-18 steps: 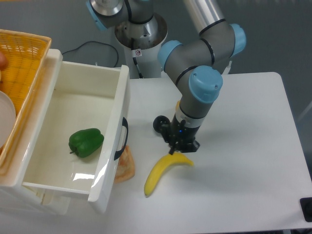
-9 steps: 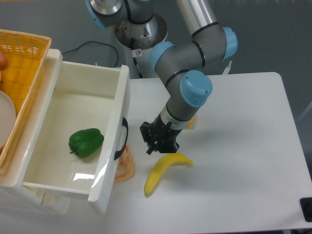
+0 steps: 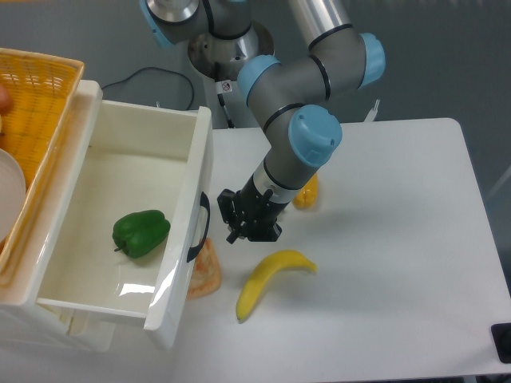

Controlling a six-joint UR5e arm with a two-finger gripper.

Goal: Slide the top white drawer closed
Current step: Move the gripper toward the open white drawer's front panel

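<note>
The top white drawer [image 3: 188, 209] stands pulled far out at the left, its black curved handle [image 3: 198, 227] facing right. Inside it lies a green pepper [image 3: 141, 232]. My gripper [image 3: 236, 219] hovers well above the table just right of the handle, a small gap away from it. It is tilted toward the drawer front, and its black fingers look pressed together with nothing between them.
A yellow banana [image 3: 271, 280] lies just below the gripper. An orange wedge [image 3: 205, 270] sits under the drawer front. A yellow-orange object [image 3: 307, 191] peeks from behind the arm. The yellow woven basket [image 3: 36, 112] and a white plate [image 3: 7, 195] are at the far left.
The gripper has left the banana and swung left toward the drawer handle, turning only slightly and still pointing mostly down. The drawer and banana have not moved.
</note>
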